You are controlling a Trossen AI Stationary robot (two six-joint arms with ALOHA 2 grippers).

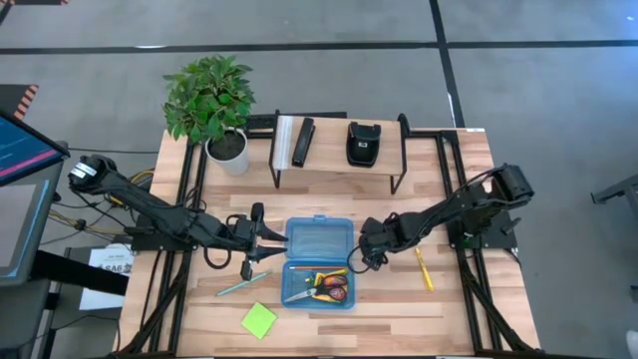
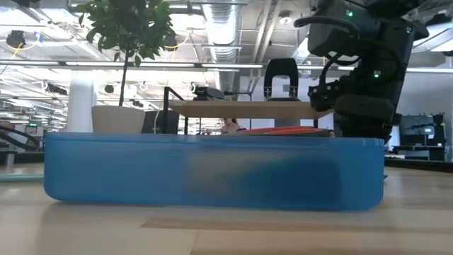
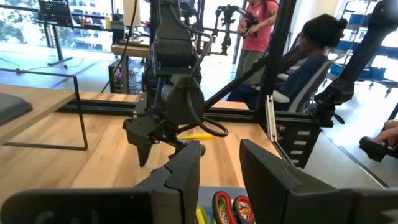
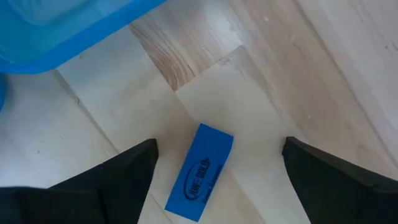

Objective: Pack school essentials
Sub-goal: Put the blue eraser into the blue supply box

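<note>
An open blue plastic box [image 1: 319,261] lies mid-table, its lid part [image 1: 319,237] toward the far side. Its tray holds the red-handled scissors [image 1: 317,290] and the crayon box [image 1: 337,286]. My right gripper [image 4: 217,186] hangs open just right of the box, pointing down. Its fingers stand either side of the small blue eraser [image 4: 200,172], which lies flat on the wood, untouched. My left gripper [image 3: 221,177] is open, level at the box's left edge [image 1: 263,239], touching nothing that I can see. A teal pencil [image 1: 242,284], a lime-green sticky pad [image 1: 259,319] and a yellow pencil [image 1: 424,269] lie on the table.
On the far side stand a potted plant [image 1: 211,105] and a low shelf [image 1: 339,165] carrying a black bar [image 1: 302,142] and a black hole punch. Bare wood lies along the near edge right of the box. People sit and stand beyond the table's right side [image 3: 305,68].
</note>
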